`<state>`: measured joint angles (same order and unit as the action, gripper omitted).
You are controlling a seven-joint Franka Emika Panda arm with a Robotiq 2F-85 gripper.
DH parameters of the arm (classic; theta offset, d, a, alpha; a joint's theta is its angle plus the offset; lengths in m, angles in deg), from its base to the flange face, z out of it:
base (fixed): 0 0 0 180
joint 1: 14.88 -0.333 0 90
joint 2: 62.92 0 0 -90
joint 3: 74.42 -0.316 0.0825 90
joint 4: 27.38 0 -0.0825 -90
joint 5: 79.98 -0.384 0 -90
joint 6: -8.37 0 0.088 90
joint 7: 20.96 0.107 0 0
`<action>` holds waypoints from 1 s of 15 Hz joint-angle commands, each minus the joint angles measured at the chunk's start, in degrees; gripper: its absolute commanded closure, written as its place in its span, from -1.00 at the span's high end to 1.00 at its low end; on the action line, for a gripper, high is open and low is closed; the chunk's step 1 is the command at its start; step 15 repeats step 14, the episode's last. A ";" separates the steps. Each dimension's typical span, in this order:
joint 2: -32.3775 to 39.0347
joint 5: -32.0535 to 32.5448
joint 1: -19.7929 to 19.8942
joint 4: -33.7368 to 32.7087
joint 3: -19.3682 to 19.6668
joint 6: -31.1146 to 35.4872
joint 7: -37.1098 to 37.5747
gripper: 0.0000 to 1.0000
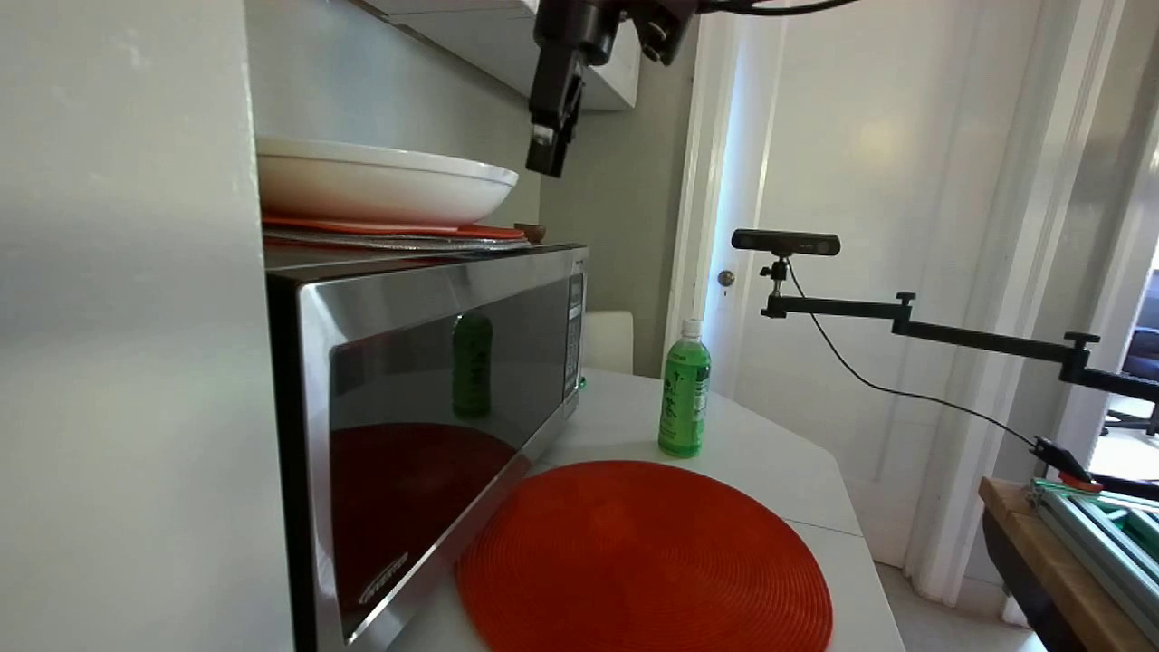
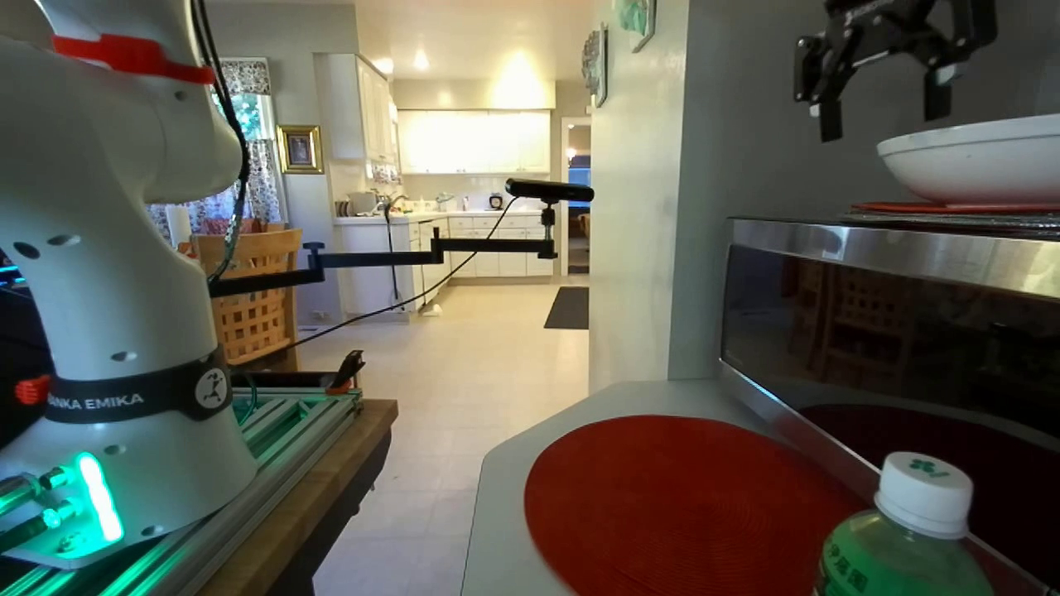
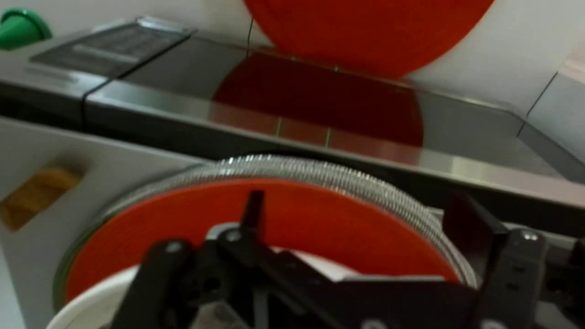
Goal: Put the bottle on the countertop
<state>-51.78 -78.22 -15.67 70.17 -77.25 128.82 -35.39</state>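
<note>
The green bottle (image 1: 685,398), with a white cap, stands upright on the white countertop (image 1: 779,466), just beyond the red disc and beside the microwave. Only the cap and shoulder of the bottle (image 2: 921,505) show at the bottom right of an exterior view. My gripper (image 2: 884,109) hangs high above the microwave, near the white bowl and well away from the bottle. Its jaws are spread wide with nothing between them. In the wrist view the gripper (image 3: 363,219) looks down over a red mat and the bowl; the bottle is out of that view.
A large red round disc (image 1: 647,561) covers much of the counter. The steel microwave (image 1: 444,380) carries stacked mats and a white bowl (image 1: 385,181). A wall cabinet (image 1: 507,45) hangs above. A camera on a black arm (image 1: 786,243) reaches in beyond the counter.
</note>
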 commanded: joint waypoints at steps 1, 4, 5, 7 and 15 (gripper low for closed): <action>-6.95 -0.50 -0.32 14.84 0.18 5.80 4.03 1.00; -10.73 -1.88 -0.19 25.91 0.41 11.23 8.21 1.00; -12.30 -2.29 -0.23 29.12 0.49 12.72 9.63 1.00; -14.04 -4.28 -0.12 34.88 0.83 18.12 11.65 1.00; -14.33 -5.93 -0.30 38.08 1.17 22.66 11.89 1.00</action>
